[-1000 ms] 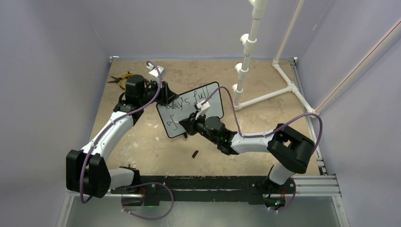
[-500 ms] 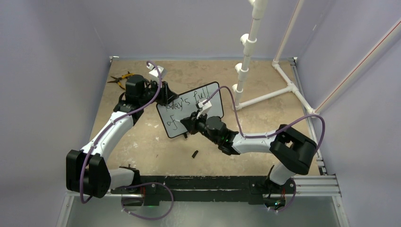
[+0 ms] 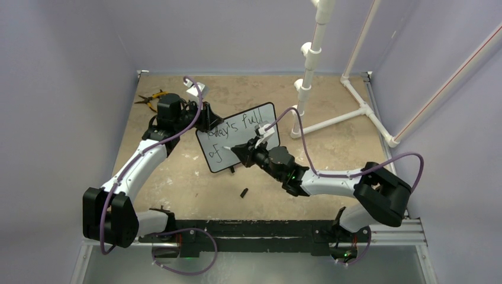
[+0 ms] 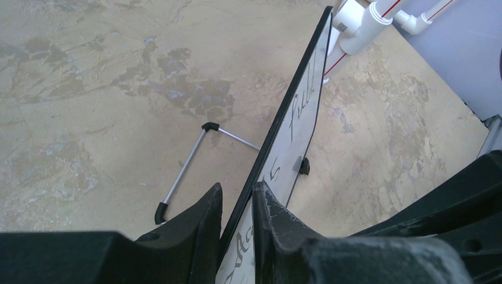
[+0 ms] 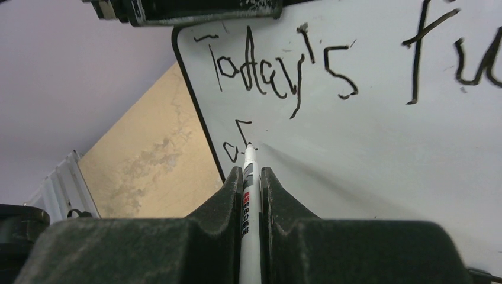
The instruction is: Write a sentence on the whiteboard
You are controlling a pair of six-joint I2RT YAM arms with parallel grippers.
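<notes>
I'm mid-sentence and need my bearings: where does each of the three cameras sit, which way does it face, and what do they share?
Top external: above and behind the bases, looking down on the table; both arms show, left gripper on the whiteboard's corner, right gripper at its face.
Left wrist: looks along the board's edge toward the white pipe frame; its own fingers pinch that edge.
Right wrist: faces the writing surface; its fingers clamp the marker, tip by "of".
Shared: both wrist views show the sentence on the whiteboard.
</notes>
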